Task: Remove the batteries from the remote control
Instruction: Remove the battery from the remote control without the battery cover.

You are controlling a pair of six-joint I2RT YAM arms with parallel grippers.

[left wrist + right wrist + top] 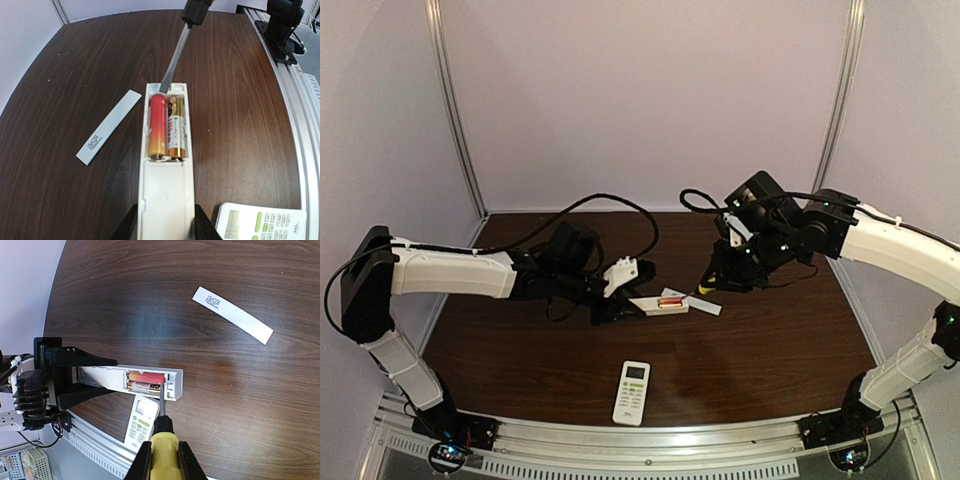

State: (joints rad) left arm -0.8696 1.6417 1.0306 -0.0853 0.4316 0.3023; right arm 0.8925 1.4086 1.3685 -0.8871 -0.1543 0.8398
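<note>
The left fingers were closed narrowly on the plain end of the remote control, which was held back-side up in the air above the middle of the counter with its battery bay uncovered. Two batteries, gold and red, sat side by side in that bay. The screwdriver slanted down to the bay's far end, its tip at the ends of the cells; whether it touched them could not be told. The white cover lay flat on the counter, apart from the remote control. The right fingers gripped the screwdriver's yellow handle. A second remote lay face up by the counter's near edge.
</note>
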